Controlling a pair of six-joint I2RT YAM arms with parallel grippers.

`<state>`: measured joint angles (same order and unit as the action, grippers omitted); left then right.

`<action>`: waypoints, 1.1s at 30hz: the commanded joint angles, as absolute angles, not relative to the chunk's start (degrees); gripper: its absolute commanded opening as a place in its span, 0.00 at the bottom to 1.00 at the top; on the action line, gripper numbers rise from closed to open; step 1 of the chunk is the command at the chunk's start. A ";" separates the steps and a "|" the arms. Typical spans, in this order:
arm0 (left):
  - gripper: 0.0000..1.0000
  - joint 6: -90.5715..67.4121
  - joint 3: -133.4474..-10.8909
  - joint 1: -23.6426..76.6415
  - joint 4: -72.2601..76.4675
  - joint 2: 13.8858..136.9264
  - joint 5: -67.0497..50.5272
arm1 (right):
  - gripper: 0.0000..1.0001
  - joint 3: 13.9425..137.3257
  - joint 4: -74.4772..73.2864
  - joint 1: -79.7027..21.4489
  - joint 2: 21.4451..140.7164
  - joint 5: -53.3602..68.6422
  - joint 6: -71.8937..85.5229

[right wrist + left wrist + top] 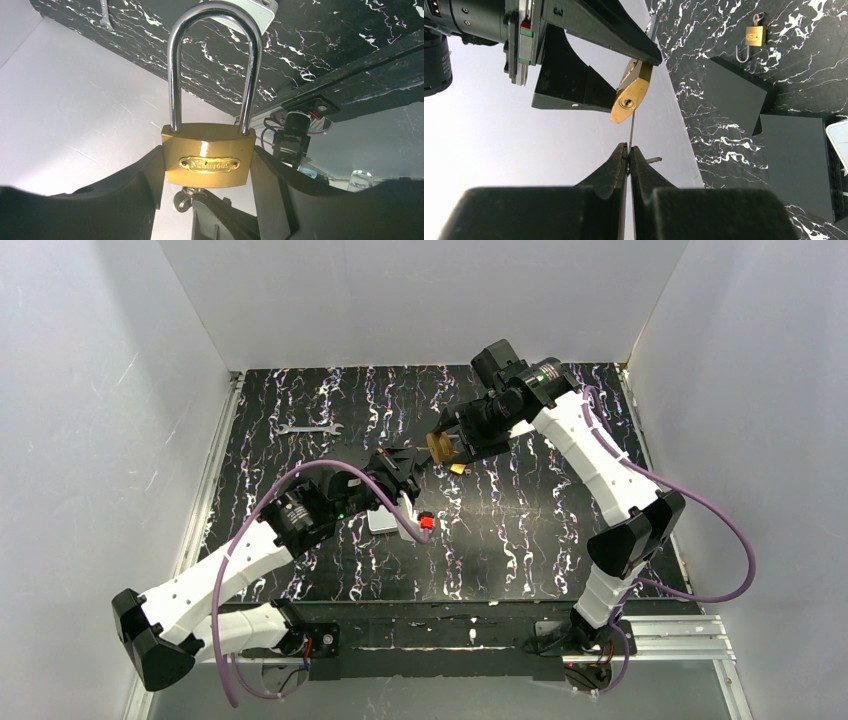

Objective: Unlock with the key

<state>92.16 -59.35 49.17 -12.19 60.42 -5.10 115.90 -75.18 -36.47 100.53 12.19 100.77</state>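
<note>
Your right tool (207,172) is clamped on the sides of a brass padlock (208,155), held up above the desk (520,540), with both legs of its steel shackle (215,60) seated in the body. Your left tool (629,156) pinches the key (631,131) tight, its blade pointing at the lock's underside but off the keyhole; it is not in.

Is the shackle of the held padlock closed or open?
Closed: both legs of the shackle enter the padlock held by the right gripper.
</note>
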 commanded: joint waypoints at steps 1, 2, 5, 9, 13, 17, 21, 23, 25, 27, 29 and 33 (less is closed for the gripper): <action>0.00 93.34 -58.59 49.47 -10.40 58.63 -3.51 | 0.01 118.10 -75.45 -36.69 98.89 14.22 101.57; 0.00 93.43 -58.62 49.49 -10.42 58.55 -3.36 | 0.01 118.46 -75.79 -36.66 99.10 14.17 101.44; 0.00 93.99 -58.85 49.57 -10.71 58.71 -3.06 | 0.01 118.80 -75.81 -36.67 99.31 14.40 101.29; 0.00 94.00 -58.97 49.58 -10.60 58.92 -3.21 | 0.01 118.92 -76.05 -36.64 99.40 14.41 101.13; 0.00 93.89 -59.03 49.74 -10.14 59.32 -2.89 | 0.01 117.91 -75.11 -36.70 99.23 15.04 101.18; 0.00 93.82 -59.05 50.13 -10.02 59.57 -3.03 | 0.01 117.95 -74.67 -36.68 99.40 15.19 101.25; 0.00 93.93 -59.21 50.55 -9.93 59.88 -2.71 | 0.01 118.04 -74.25 -36.65 99.45 15.44 101.25; 0.00 93.89 -59.17 50.79 -9.70 60.06 -2.42 | 0.01 118.04 -74.18 -36.69 99.50 15.46 101.25; 0.00 93.88 -59.14 51.11 -9.48 60.06 -2.07 | 0.01 117.99 -74.15 -36.66 99.62 15.52 101.15; 0.00 93.80 -59.07 51.44 -9.32 60.03 -1.97 | 0.01 117.84 -74.17 -36.66 99.67 15.52 101.06; 0.00 93.86 -59.22 51.60 -9.25 60.11 -1.78 | 0.01 117.33 -73.68 -36.71 99.58 15.59 101.10; 0.00 94.04 -59.31 51.84 -9.36 60.01 -1.40 | 0.01 116.69 -72.93 -36.65 99.41 15.46 101.54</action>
